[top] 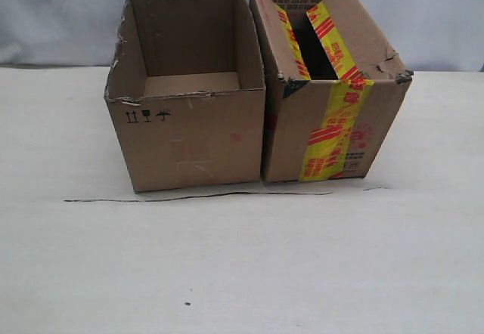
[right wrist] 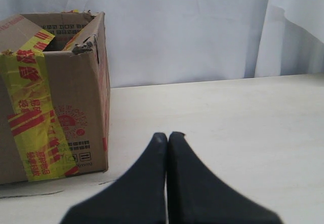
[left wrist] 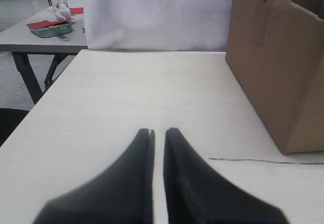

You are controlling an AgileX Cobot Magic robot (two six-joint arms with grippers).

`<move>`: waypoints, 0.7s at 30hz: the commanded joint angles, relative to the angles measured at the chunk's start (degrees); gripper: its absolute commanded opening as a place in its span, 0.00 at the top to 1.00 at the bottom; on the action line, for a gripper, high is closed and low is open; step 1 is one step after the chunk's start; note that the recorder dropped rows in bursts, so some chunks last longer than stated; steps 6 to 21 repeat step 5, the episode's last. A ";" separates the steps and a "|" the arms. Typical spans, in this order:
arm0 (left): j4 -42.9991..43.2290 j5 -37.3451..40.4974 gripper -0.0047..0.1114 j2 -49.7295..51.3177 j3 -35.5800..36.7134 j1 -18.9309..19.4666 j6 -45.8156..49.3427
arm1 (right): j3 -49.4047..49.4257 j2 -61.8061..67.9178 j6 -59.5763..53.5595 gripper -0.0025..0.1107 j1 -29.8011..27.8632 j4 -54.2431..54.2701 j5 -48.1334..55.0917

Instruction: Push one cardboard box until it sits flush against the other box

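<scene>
while both boxes are stood on the worktop (top: 242, 273), the plain box (top: 189, 134) is seen just left of the taped box (top: 333, 122), sides apparently touching. left claw (left wrist: 159, 133) is clenched to a thin slit, empty, near the plain box. right claw (right wrist: 168, 136) is clenched, empty, near the taped box.

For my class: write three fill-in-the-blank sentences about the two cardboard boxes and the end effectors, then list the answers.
1. The taped box carries yellow tape printed in ____.
2. In the exterior view, the plain box stands on the ____ of the taped box.
3. The left end effector and right end effector each hold ____.
Answers: red; left; nothing.
</scene>
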 commanded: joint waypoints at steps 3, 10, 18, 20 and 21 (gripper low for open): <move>-0.27 -0.45 0.96 -0.21 0.14 0.30 0.00 | 0.26 -0.21 -0.39 0.98 0.17 -0.30 -0.15; -0.27 -0.45 0.96 -0.21 0.14 0.30 0.00 | 0.26 -0.21 -0.39 0.98 0.17 -0.30 -0.15; -0.27 -0.45 0.96 -0.21 0.14 0.30 0.00 | 0.26 -0.21 -0.39 0.98 0.17 -0.30 -0.15; -0.27 -0.45 0.96 -0.21 0.14 0.30 0.00 | 0.26 -0.21 -0.39 0.98 0.17 -0.30 -0.15; -0.27 -0.45 0.96 -0.21 0.14 0.30 0.00 | 0.26 -0.21 -0.39 0.98 0.17 -0.30 -0.15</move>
